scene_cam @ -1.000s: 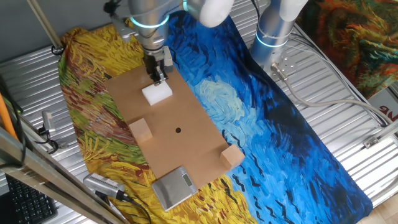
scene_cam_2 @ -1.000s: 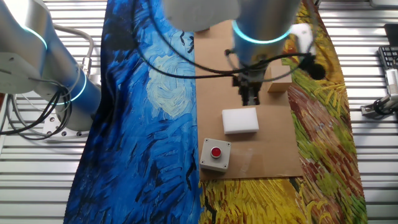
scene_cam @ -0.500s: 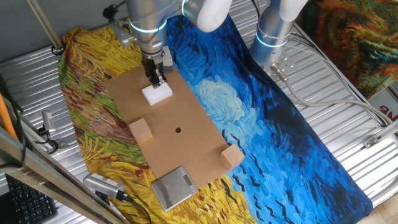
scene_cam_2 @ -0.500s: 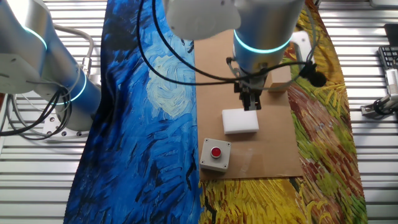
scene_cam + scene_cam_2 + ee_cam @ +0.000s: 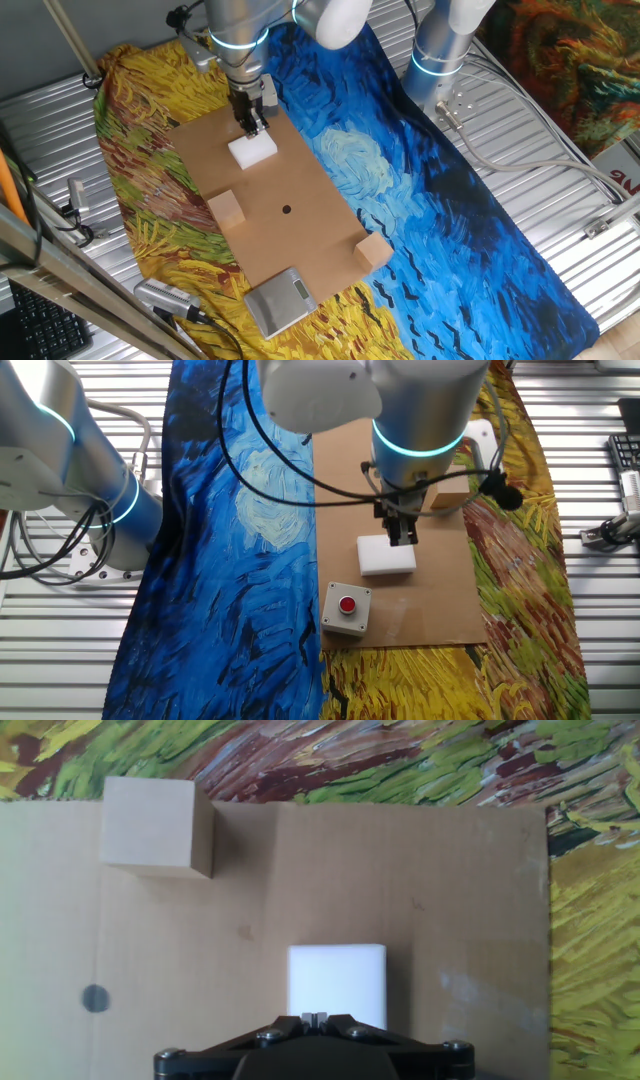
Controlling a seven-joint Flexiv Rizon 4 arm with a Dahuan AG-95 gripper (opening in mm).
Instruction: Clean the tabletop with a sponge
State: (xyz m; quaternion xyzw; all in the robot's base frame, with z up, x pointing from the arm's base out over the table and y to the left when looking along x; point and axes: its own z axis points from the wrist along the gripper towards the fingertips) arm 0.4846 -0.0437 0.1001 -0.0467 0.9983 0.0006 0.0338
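The brown cardboard tabletop [image 5: 300,250] lies on the painted cloth, with a dark dot [image 5: 286,209] near its middle. The white sponge [image 5: 253,149] sits on its far end. My gripper [image 5: 255,128] is shut, its tips above the sponge's far edge, holding nothing. In the other fixed view the gripper [image 5: 400,538] stands above the upper edge of the sponge [image 5: 387,556] on the board [image 5: 440,600]. In the hand view the closed gripper [image 5: 314,1016] is over the near edge of the sponge [image 5: 337,978].
Two tan cubes [image 5: 227,209] [image 5: 374,250] stand on the board. A grey scale [image 5: 280,302] lies at its near end. A grey box with a red button [image 5: 346,607] sits on the board beside the sponge. The second arm's base [image 5: 440,50] stands at the back.
The gripper has come down a little toward the sponge's edge. The sponge and the cubes have not moved.
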